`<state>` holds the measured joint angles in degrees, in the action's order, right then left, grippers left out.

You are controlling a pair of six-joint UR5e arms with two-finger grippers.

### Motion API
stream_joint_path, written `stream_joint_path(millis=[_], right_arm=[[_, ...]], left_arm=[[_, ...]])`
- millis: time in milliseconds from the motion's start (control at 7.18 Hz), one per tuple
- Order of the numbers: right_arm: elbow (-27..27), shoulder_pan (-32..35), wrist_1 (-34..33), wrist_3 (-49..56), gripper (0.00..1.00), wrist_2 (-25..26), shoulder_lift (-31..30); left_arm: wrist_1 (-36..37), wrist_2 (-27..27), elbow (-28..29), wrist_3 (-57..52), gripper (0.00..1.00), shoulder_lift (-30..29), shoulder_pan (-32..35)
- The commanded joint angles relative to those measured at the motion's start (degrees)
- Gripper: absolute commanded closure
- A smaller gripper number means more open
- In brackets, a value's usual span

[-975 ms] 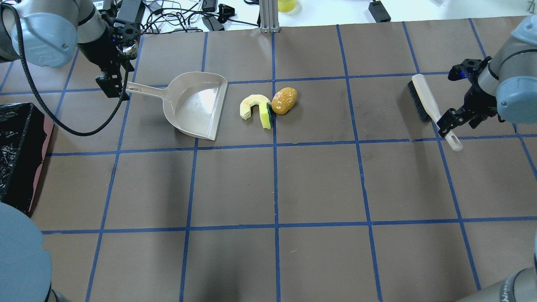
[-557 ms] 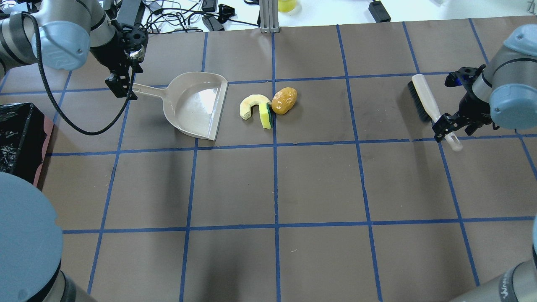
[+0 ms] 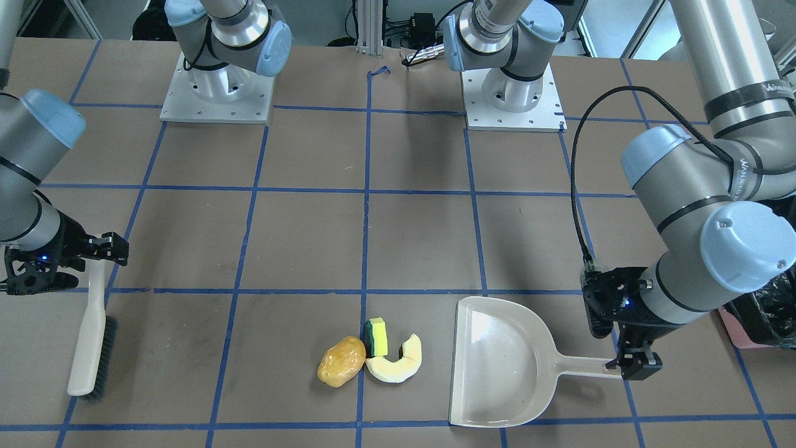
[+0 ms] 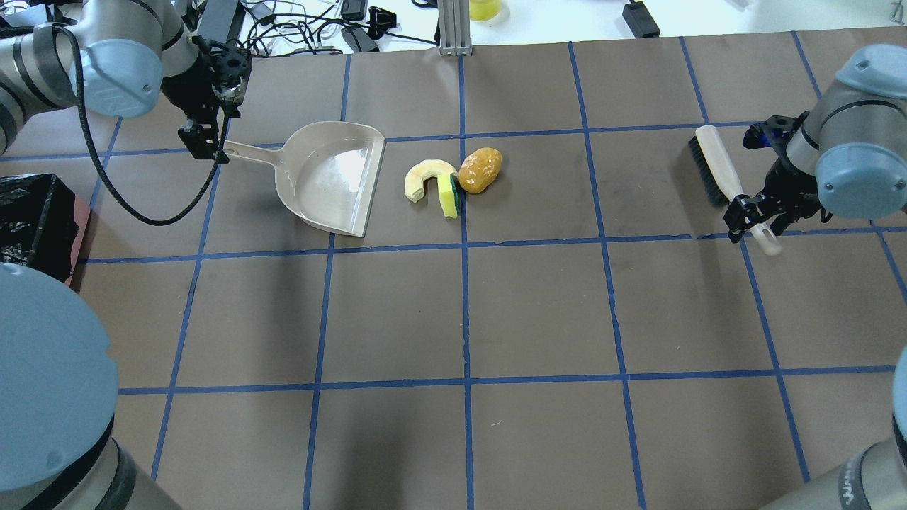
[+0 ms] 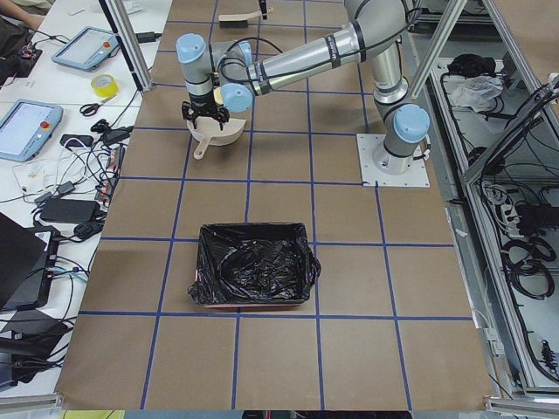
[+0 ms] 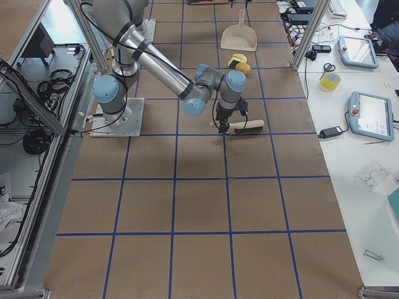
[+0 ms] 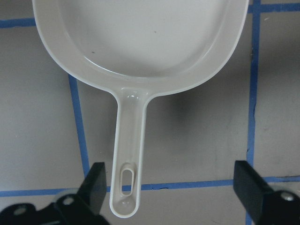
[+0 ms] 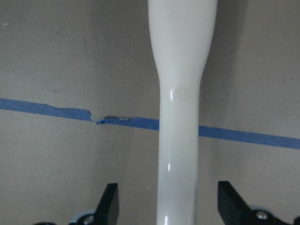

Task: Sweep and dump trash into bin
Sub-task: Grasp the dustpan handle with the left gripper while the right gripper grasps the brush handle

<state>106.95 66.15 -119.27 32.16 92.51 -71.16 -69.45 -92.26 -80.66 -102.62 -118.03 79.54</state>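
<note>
The trash lies together mid-table: a golden-brown potato-like lump (image 4: 480, 170), a yellow-green sponge (image 4: 448, 195) and a pale crescent slice (image 4: 423, 178), just right of the beige dustpan's (image 4: 333, 180) open mouth. My left gripper (image 4: 204, 146) is open over the end of the dustpan handle (image 7: 127, 178), which sits nearer its left finger (image 7: 96, 180). My right gripper (image 4: 757, 223) is open, straddling the handle of the white brush (image 8: 180, 93), which lies at the right (image 4: 716, 170). The black-bagged pink bin (image 5: 253, 275) stands at the table's left end (image 4: 28, 219).
Cables and power bricks (image 4: 297, 28) and a metal post (image 4: 453, 28) line the far table edge. The two arm bases (image 3: 217, 93) stand on the robot's side. Blue tape lines grid the brown table (image 4: 538, 312).
My left gripper moved right and down toward the dustpan handle's end. My right gripper lowered slightly over the brush handle, now straddling it. Trash, dustpan and brush have not moved.
</note>
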Motion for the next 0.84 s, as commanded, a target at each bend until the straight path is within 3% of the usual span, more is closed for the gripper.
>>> stream_joint_path(millis=[0,279,697], right_arm=[[-0.4,0.0,0.1,0.1,0.67,0.5,0.0],[-0.7,0.0,0.4,0.0,1.00,3.1,-0.3],[-1.0,0.9,0.5,-0.7,1.00,3.1,-0.9]], left_arm=[[3.9,-2.2,0.2,0.3,0.00,-2.7,0.0],[6.2,-4.8,-0.8,2.6,0.00,-4.6,0.0],[6.2,-4.4,-0.5,2.6,0.00,-6.2,0.0]])
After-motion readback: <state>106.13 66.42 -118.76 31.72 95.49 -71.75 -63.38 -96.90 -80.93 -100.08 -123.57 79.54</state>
